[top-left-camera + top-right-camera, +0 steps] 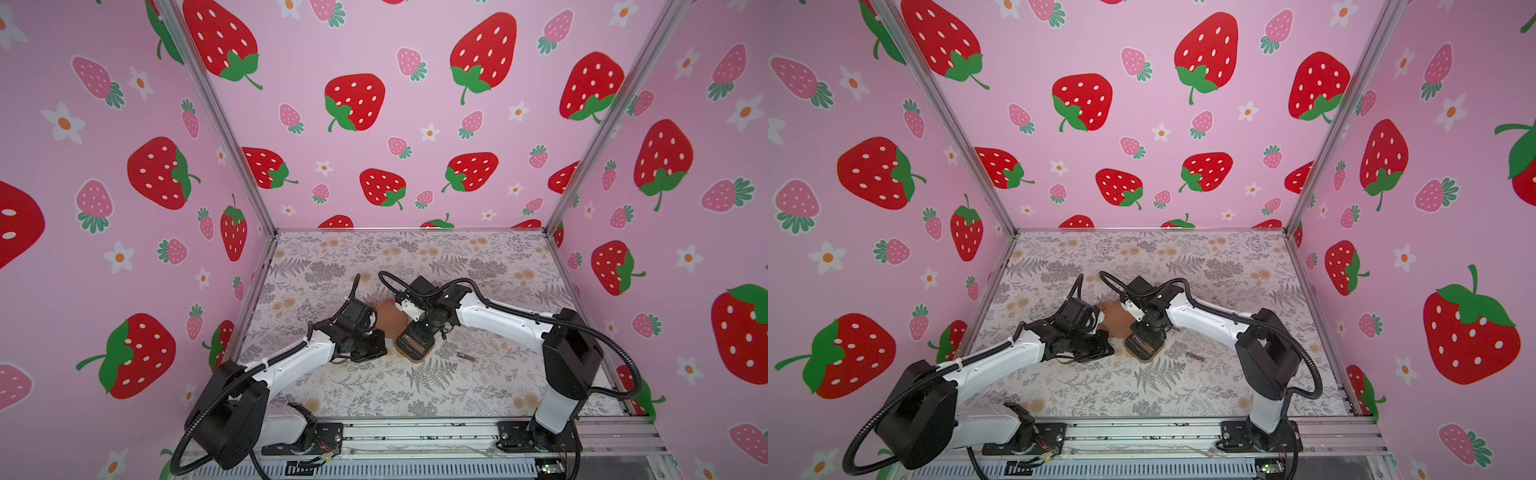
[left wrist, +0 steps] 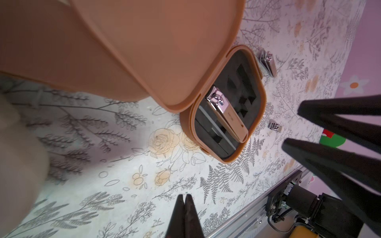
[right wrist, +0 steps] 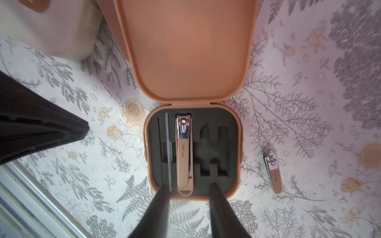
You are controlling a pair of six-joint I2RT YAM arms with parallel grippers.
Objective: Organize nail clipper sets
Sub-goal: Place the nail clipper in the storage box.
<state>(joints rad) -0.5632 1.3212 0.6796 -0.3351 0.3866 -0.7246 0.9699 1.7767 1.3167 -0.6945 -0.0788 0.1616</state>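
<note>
An open brown case lies mid-table with its lid tilted up. In its black slotted inside rest a large clipper and a thin file; the other slots are bare. My right gripper hovers open over the case's near edge, its fingers astride the clipper's end, holding nothing. My left gripper is shut and empty, just left of the case. A small clipper lies on the mat right of the case. In both top views the arms cover part of the case.
A cream case stands close behind and left of the open lid, with a second brown shape beside it. Another small metal tool lies on the mat near the small clipper. The table's metal front rail runs along the near edge.
</note>
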